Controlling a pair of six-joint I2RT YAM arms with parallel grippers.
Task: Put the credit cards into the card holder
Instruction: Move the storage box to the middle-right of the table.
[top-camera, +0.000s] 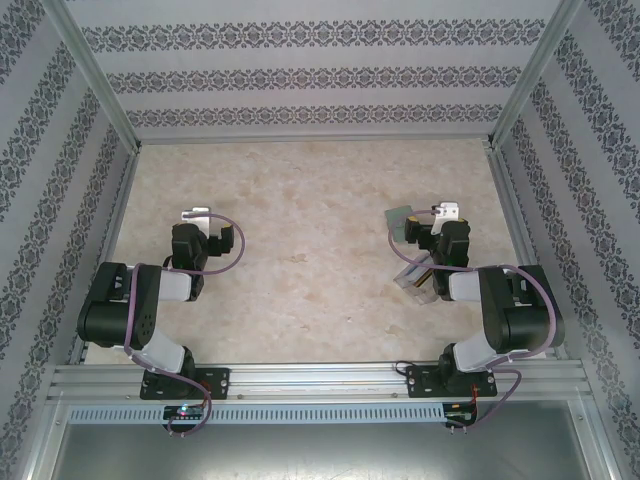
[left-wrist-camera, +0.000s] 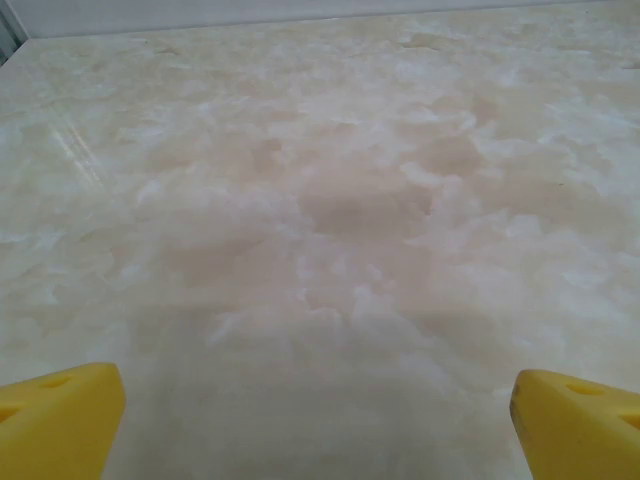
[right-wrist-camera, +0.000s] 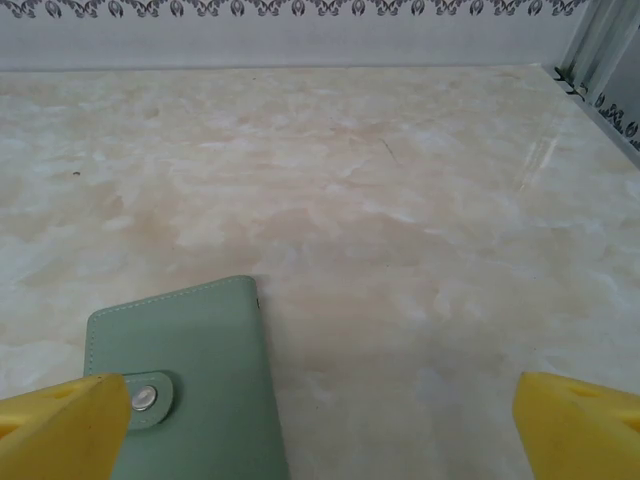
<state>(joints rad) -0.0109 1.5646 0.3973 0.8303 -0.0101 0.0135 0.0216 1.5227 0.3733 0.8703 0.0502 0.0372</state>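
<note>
1. Right wrist view: the card holder (right-wrist-camera: 185, 375) lies flat and snapped shut, partly hidden by one yellow fingertip of the right gripper (right-wrist-camera: 320, 430). Its jaws stand wide apart, probably poised to open the flap.
2. Well apart from the card holder, the left gripper (left-wrist-camera: 315, 425) gapes over bare table, apparently idle.
3. A clear rack (top-camera: 415, 278) lies near the card holder; whether it holds the credit cards cannot be told.
4. The glossy marbled table (top-camera: 300, 270) is enclosed by patterned walls (top-camera: 320, 80).
</note>
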